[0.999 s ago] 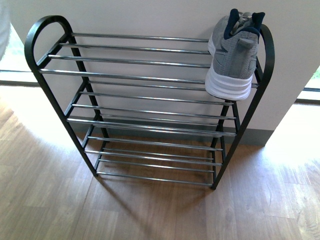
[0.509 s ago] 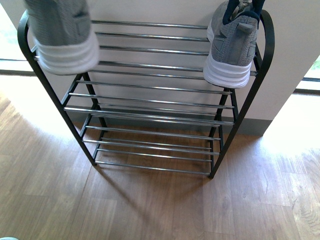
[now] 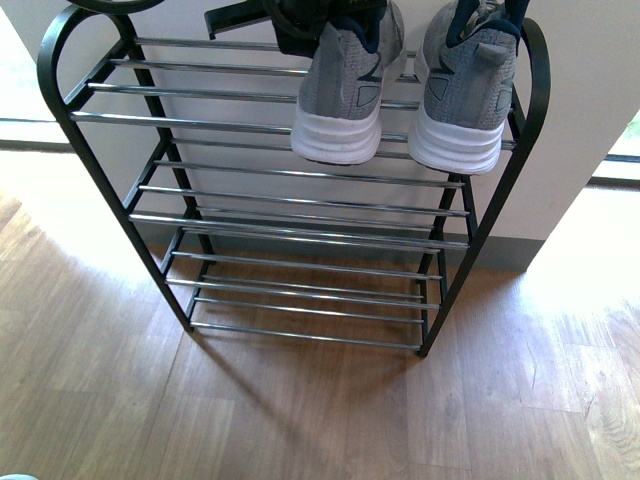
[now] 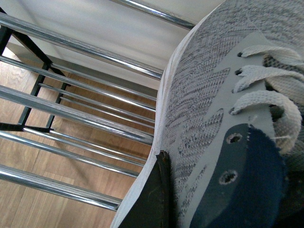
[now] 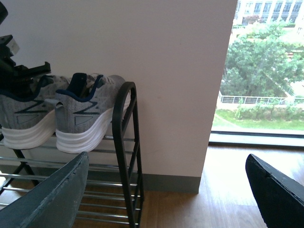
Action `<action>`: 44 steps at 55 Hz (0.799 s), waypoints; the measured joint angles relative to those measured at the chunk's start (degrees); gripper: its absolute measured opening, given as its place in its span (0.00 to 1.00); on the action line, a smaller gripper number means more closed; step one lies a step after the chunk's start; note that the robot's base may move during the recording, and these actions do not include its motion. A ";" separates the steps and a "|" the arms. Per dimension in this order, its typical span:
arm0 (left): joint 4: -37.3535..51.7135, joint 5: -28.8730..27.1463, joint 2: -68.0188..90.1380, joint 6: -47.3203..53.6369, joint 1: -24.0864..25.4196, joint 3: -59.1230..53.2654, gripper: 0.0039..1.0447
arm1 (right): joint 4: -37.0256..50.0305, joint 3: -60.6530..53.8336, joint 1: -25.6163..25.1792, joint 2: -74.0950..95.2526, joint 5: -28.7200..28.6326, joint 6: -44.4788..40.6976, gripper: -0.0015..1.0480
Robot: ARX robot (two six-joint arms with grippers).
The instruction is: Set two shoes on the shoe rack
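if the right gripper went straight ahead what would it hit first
Most likely the white wall, close beside the shoe rack. The open right gripper has nothing nearer between its fingers, though depth is hard to judge.

A home-like interior is suggested, most likely an entrance or hallway. A floor [image 3: 300, 420] of wood-look planks is seen, and a plain white wall [image 5: 166, 71] is finished at its foot with a grey skirting [image 5: 171, 183]. A rack [image 3: 300, 215] with a black frame and chrome rods is set against that wall, and grey sneakers [image 3: 462, 90] are seen on its top tier. Beside the wall, a window [image 5: 228, 124] reaching down to the floor is seen. Through it trees [image 5: 256, 66], a railing [image 5: 256, 100] and tall buildings [image 5: 270, 9] are shown, so a built-up setting is indicated.
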 joint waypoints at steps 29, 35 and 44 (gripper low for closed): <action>-4.42 4.15 4.17 -6.34 -0.79 8.13 0.15 | 0.00 0.02 0.00 0.00 0.00 0.02 0.91; -3.32 5.64 1.22 -6.95 -0.81 4.55 0.32 | 0.00 0.02 0.00 0.00 0.00 0.00 0.91; -1.01 8.17 -7.45 -6.62 -1.66 -2.97 0.58 | 0.00 0.02 0.00 0.00 -0.02 0.00 0.91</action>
